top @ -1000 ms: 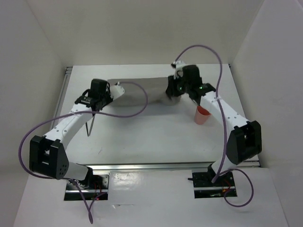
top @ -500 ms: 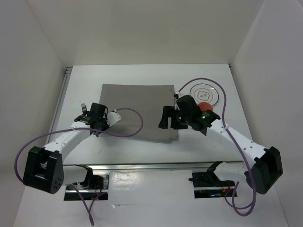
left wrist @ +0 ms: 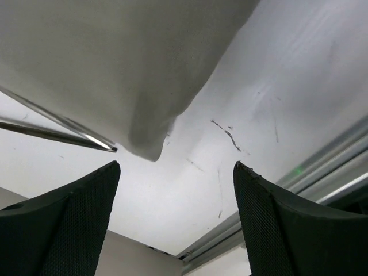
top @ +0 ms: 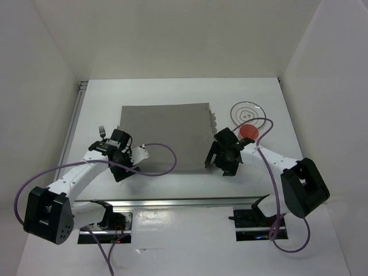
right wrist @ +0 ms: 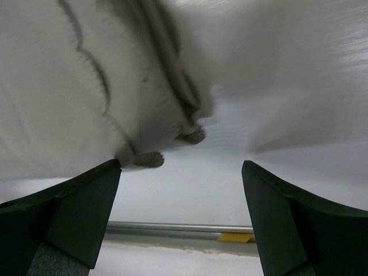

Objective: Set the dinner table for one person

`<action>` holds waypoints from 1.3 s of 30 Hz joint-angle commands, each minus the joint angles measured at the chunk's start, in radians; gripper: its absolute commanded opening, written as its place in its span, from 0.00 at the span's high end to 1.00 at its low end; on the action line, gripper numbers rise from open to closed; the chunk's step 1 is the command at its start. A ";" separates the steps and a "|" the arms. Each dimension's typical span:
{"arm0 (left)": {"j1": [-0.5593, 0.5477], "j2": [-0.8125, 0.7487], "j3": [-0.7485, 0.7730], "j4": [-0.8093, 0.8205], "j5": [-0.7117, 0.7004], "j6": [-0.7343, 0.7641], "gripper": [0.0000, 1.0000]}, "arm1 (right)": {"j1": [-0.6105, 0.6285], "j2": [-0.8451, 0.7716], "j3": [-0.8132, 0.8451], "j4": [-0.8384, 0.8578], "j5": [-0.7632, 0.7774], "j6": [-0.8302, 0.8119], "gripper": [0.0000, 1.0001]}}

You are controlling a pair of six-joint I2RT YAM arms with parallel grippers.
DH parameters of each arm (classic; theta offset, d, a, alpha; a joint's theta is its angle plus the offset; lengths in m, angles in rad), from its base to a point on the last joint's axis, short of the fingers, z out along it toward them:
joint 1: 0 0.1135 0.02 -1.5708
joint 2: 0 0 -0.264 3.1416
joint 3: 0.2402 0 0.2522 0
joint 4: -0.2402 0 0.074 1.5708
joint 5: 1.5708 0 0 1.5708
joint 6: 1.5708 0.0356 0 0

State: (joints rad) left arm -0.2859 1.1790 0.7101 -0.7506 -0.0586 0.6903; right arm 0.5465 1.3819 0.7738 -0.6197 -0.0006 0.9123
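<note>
The grey cloth mat (top: 164, 138) lies flat on the white dinner table (top: 172, 92). My left gripper (top: 122, 172) stands open just off the mat's near left corner (left wrist: 132, 75), with nothing between its fingers (left wrist: 80, 224). At the near right corner (right wrist: 115, 86) my right gripper (top: 220, 167) is open too, its fingers (right wrist: 287, 224) empty. A fork (top: 102, 133) lies left of the mat, partly under my left arm; a thin metal strip (left wrist: 57, 123) shows beside the mat corner. A white patterned plate (top: 248, 112) and a red cup (top: 248, 131) stand right of the mat.
Silver rails edge the table on the left (top: 75, 121) and along the front (top: 184, 202). White walls close in the back and both sides. Purple cables loop from both arms over the table.
The mat came down from the back and now lies flat. Both grippers, shut on its near corners earlier, have opened and let go. The right arm pulled nearer.
</note>
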 commanded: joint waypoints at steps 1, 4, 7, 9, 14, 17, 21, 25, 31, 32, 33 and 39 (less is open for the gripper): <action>0.020 -0.059 0.123 -0.177 0.128 0.089 0.14 | -0.059 -0.023 -0.065 0.136 -0.048 0.037 0.06; 0.045 -0.059 0.121 -0.051 0.019 0.032 0.08 | -0.059 0.018 -0.074 0.225 -0.075 0.037 0.06; 0.045 0.051 0.112 0.111 -0.096 -0.076 0.08 | -0.059 0.087 -0.053 0.245 -0.065 0.037 0.17; 0.045 0.129 0.146 0.140 -0.124 -0.162 0.09 | -0.059 0.115 -0.053 0.267 -0.079 0.037 0.31; 0.045 0.281 0.241 0.140 -0.167 -0.357 0.12 | -0.083 0.068 -0.080 0.198 -0.038 0.109 1.00; 0.045 0.268 0.262 0.131 -0.140 -0.379 0.12 | -0.112 -0.070 -0.138 0.121 -0.016 0.109 1.00; 0.045 0.255 0.330 0.039 -0.034 -0.402 0.12 | -0.138 -0.236 -0.171 0.009 0.034 0.109 1.00; 0.045 0.284 0.365 0.017 0.032 -0.422 0.12 | -0.138 -0.270 -0.221 0.043 -0.001 0.073 0.84; 0.045 0.387 0.397 0.017 0.023 -0.468 0.12 | -0.129 -0.155 -0.130 -0.004 0.048 0.025 0.37; 0.045 0.387 0.407 0.008 0.023 -0.468 0.12 | -0.105 -0.155 -0.111 -0.032 0.077 0.025 0.37; 0.045 0.387 0.407 0.008 0.023 -0.468 0.12 | -0.096 -0.155 -0.073 -0.060 0.108 0.025 0.34; 0.045 0.387 0.388 0.008 0.013 -0.498 0.12 | -0.033 -0.182 0.077 -0.199 0.211 -0.035 0.31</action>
State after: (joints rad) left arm -0.2440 1.5738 1.0798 -0.7330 -0.0574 0.2306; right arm 0.4686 1.2175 0.7589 -0.7219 0.1200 0.9203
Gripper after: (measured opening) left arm 0.877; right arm 0.692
